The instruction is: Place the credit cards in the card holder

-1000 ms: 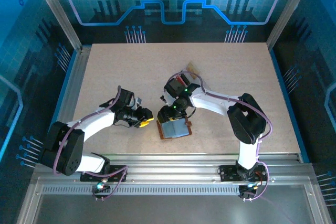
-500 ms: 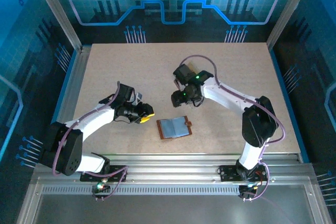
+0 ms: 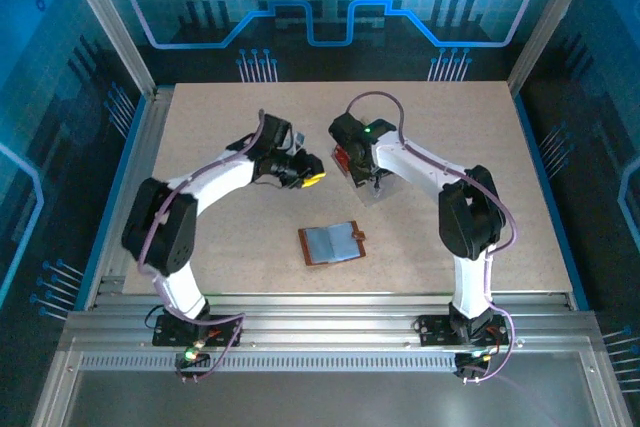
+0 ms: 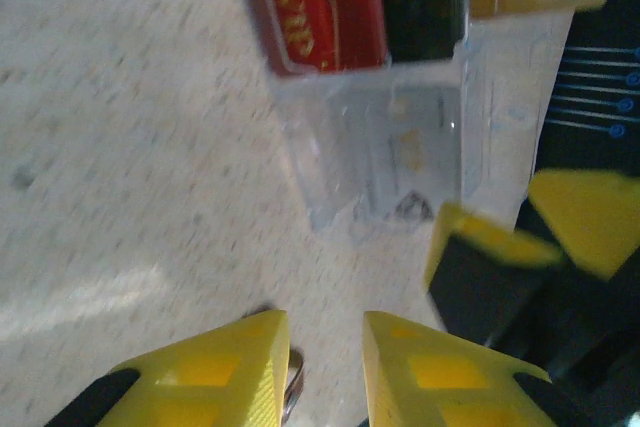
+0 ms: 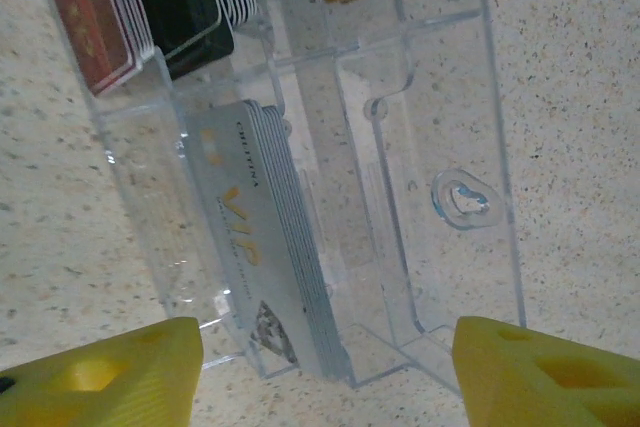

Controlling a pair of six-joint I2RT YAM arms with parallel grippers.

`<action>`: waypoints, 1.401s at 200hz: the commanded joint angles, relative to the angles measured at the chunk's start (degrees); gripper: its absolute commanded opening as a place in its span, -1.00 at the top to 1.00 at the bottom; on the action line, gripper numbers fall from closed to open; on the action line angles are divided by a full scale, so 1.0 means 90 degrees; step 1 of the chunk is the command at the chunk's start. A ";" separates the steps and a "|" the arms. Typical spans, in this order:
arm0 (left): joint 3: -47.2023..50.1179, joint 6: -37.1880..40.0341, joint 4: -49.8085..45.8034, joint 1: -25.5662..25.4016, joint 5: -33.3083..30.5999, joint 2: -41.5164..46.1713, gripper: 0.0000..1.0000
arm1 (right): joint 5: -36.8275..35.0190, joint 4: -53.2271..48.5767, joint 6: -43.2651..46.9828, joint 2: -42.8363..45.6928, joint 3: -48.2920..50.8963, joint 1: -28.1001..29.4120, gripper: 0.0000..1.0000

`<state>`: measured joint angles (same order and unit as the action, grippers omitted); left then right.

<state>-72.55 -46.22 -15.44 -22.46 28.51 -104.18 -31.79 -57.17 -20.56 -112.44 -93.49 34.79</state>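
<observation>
Right wrist view: the right gripper (image 5: 325,372) is spread wide above the pale cards (image 5: 262,257), mid-frame, in a clear tray (image 5: 450,97); just one should be pinched. The left gripper (image 4: 320,347) state cannot be told. The card holder (image 3: 331,244) is laid open, lower middle of the top view.

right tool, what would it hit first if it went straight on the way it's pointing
Probably the clear tray, at the compartment holding the grey card stack; depth is hard to judge.

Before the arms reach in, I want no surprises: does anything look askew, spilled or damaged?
Nothing spilled or damaged. The card holder lies open on the table, turned slightly askew to its near edge, apart from the clear tray. Inside the tray, the silver card stack seems to lean against a divider.
</observation>
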 commanded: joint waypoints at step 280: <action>-0.2017 -0.0814 0.0671 -0.0529 0.0885 -0.3082 0.72 | -0.0951 -0.0035 0.0526 -0.0827 -0.0521 -0.0099 0.26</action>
<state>-93.06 -53.95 -5.85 -26.55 37.34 -130.37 -37.58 -57.36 -16.40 -119.24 -96.88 34.44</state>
